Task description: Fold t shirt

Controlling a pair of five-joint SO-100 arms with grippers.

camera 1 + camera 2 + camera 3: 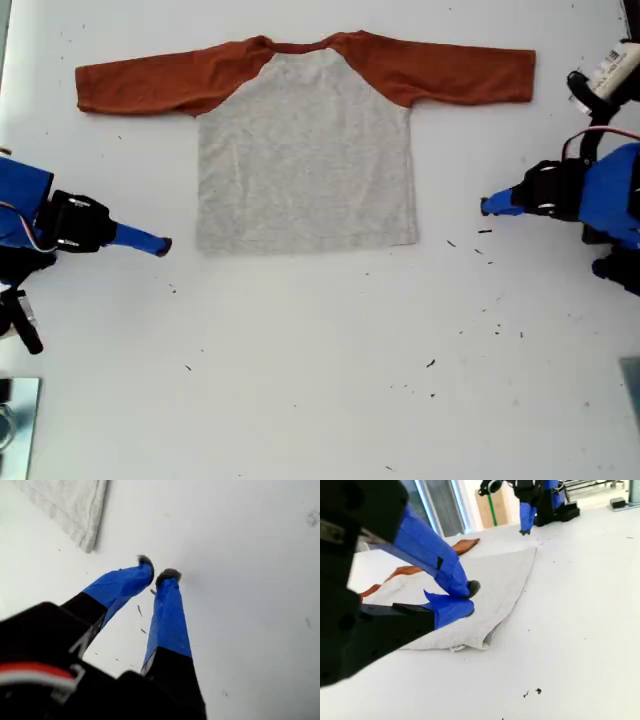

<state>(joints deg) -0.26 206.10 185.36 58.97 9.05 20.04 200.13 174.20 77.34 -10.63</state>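
Fingers of my first gripper [156, 570] drawn almost together, only a slit between the tips, pinching nothing, hovering just above the white table [320, 380]. Same for my second gripper [470, 598]: tips all but pressed together, empty, just off a hem corner of the t shirt [305, 150]. Shirt lying flat at the 12 o'clock side of the exterior view, neckline toward 12, hem toward 6, rust sleeves stretched along the 9-to-3 line. First gripper [487, 206] at 3 o'clock of the shirt, second [163, 244] toward 8, both clear of the cloth
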